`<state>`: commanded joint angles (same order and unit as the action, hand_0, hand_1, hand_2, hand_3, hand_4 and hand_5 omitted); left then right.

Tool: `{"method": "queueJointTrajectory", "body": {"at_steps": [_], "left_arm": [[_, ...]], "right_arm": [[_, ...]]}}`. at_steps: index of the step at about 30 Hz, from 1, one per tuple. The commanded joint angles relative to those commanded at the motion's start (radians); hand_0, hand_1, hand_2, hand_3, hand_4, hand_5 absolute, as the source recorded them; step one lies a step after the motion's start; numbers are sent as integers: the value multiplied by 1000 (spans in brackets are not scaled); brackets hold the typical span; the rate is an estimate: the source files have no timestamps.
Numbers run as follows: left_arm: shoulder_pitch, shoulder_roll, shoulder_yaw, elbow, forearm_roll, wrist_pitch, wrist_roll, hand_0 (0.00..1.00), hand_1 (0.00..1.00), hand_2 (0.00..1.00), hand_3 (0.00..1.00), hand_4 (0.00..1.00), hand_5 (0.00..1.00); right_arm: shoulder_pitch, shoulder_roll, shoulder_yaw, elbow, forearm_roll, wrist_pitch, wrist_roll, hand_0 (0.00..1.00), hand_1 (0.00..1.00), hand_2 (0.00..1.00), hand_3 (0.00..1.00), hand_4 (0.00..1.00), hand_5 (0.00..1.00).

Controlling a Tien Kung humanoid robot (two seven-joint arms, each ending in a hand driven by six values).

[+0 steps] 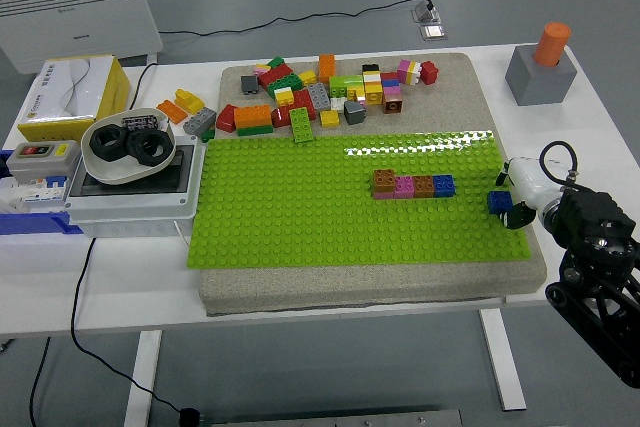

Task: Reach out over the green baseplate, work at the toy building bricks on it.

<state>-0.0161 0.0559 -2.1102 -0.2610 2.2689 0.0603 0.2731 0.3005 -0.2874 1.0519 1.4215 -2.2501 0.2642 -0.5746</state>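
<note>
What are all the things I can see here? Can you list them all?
Baseplate: one, green, on a grey mat mid-table.
Brick row: four bricks, brown, pink, brown, blue, joined on the baseplate.
Lone brick: one, blue, at the baseplate's right edge.
Loose bricks: many, mixed colours, behind the baseplate.
Bowl: one, white, holding black rings, on a grey box at left.
Tissue box: one, yellow, far left.
Switch box: one, grey with a red button, left edge.
Block: one, grey with an orange peg, far right.
Heater: one, white, beyond the table.
Table: one, white.
Right hand: black and white, beside the lone brick.
</note>
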Motion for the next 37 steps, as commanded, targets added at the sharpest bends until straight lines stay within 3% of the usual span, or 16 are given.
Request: {"method": "queueJointTrajectory", "body": {"at_steps": [37], "left_arm": [[-4,6,-7,-2,0,-11,-23,770,711,622,477,629,318]], "right_arm": [[-18,-9,11,-3,47,-29,20,851,830,826,640,712,98]]}}
